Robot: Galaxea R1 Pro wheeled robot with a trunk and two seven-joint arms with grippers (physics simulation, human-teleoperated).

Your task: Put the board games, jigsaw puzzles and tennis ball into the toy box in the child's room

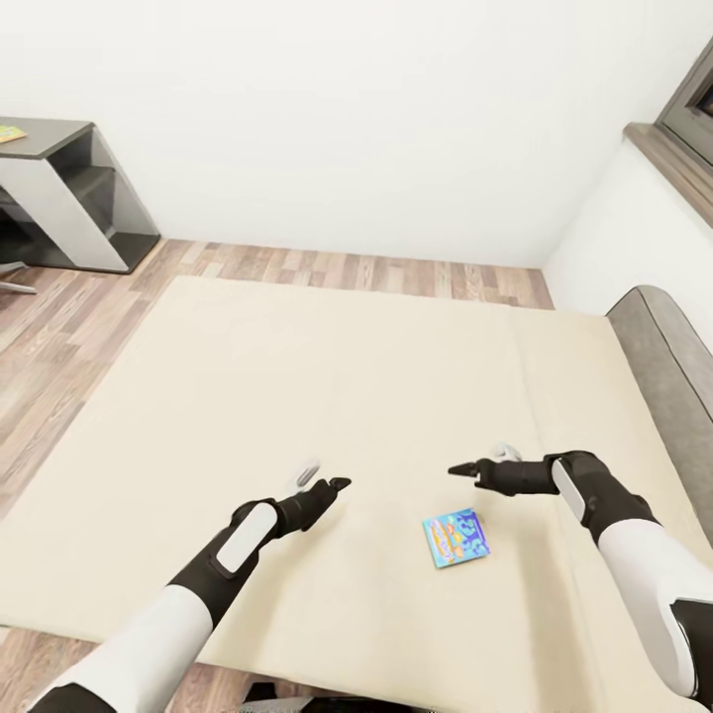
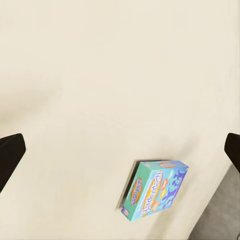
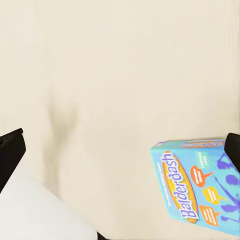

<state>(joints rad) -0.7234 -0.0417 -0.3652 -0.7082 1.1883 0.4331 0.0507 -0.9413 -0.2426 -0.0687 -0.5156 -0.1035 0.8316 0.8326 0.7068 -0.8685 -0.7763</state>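
Thing in hand: none; the blue Balderdash board game [image 1: 457, 537] lies flat on the beige mattress of the bed [image 1: 297, 396], between the two arms and nearer the right one.
Left pincer [image 1: 332, 487]: empty, hovering above the mattress, apart from the box; the left wrist view shows its dark fingertips [image 2: 10, 155] spread wide at either edge.
Right pincer [image 1: 465, 471]: empty too, fingers parted, hanging just beyond the box and not touching it.
How it should handle: likely a light, stiff cardboard box with a glossy, slightly slippery print; thin, so there is little edge to catch against the soft mattress.
Where to grip: probably across the short width, on two opposite side edges, pressing a little into the mattress to get under.
Risk: a fingertip may push the box along instead of closing on it.
Counter: a dark grey desk end [image 1: 59, 188] stands far off at the wall.
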